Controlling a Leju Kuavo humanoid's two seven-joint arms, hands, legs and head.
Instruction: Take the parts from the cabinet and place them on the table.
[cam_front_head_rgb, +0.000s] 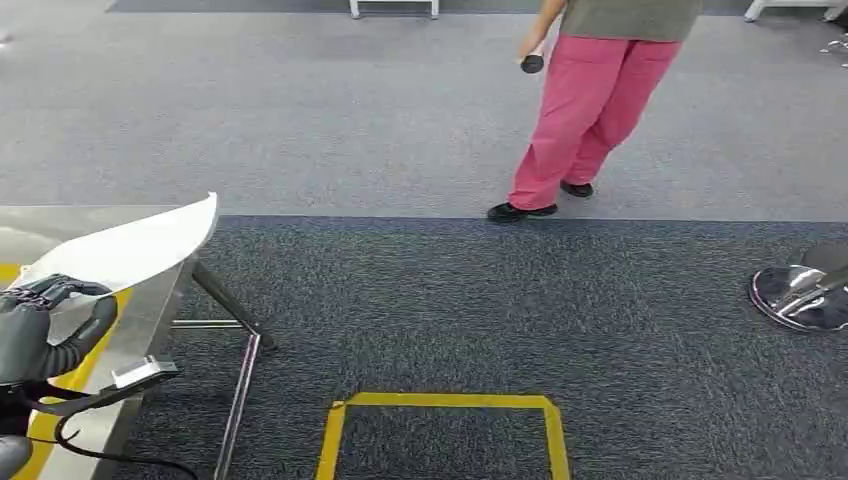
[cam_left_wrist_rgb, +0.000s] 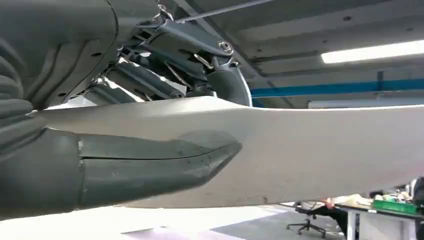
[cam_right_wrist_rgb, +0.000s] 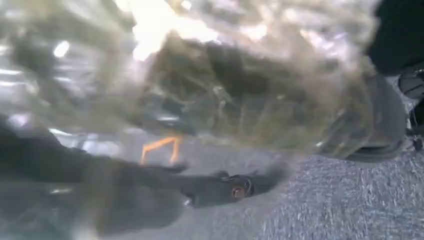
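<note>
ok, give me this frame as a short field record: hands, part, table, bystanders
left hand: grips the white curved part, thumb pressed against its face
right hand: wrist view blurred, crinkled clear plastic close to the camera; grip cannot be told
table: metal top with yellow tape, at the robot's left; part held over it
floor: yellow taped square on dark carpet
person: pink trousers, standing, dark object in hand

a steel table (cam_front_head_rgb: 150, 310) stands at the left on thin metal legs, a yellow strip running along its top. under it spreads dark grey carpet (cam_front_head_rgb: 480, 300), with lighter grey carpet (cam_front_head_rgb: 300, 110) beyond. on the dark carpet lie a yellow tape square (cam_front_head_rgb: 440, 402) and a chrome chair base (cam_front_head_rgb: 800, 295).
</note>
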